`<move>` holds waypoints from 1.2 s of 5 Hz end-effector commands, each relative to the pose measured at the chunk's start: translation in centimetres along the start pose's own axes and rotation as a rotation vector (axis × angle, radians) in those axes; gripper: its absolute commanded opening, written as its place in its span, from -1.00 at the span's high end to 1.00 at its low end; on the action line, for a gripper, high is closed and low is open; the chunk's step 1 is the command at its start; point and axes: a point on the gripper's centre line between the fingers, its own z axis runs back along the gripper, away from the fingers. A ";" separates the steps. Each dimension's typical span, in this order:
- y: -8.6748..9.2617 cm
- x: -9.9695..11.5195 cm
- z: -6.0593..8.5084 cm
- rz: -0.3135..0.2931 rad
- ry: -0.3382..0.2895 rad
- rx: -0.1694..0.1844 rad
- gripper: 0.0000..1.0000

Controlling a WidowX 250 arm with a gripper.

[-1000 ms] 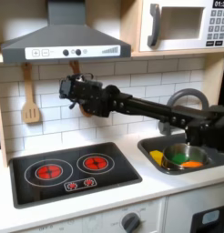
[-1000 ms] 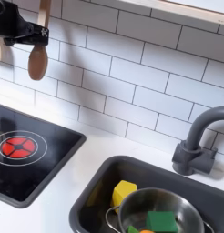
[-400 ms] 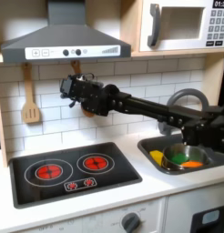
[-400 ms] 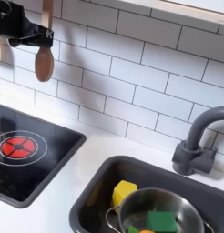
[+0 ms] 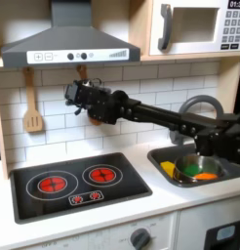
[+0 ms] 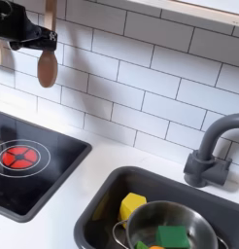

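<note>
My claw (image 5: 73, 95) sits high against the tiled wall, under the range hood (image 5: 68, 44), above the stovetop (image 5: 78, 183). Since a second ago it has barely shifted; in the second exterior view the wooden spoon (image 6: 46, 64) hangs slightly further right. The spoon hangs upright, long axis vertical, bowl pointing down, handle at the claw. I judge it held, but I cannot tell how far the jaws are parted. The sink (image 6: 102, 199) holds a pot (image 6: 170, 224).
</note>
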 end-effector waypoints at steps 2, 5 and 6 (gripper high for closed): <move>0.3 -0.2 -0.2 -0.001 0.046 0.020 1.00; 0.5 -0.3 0.1 0.015 0.062 0.032 -1.00; 0.2 -0.3 0.2 0.016 0.068 0.027 -1.00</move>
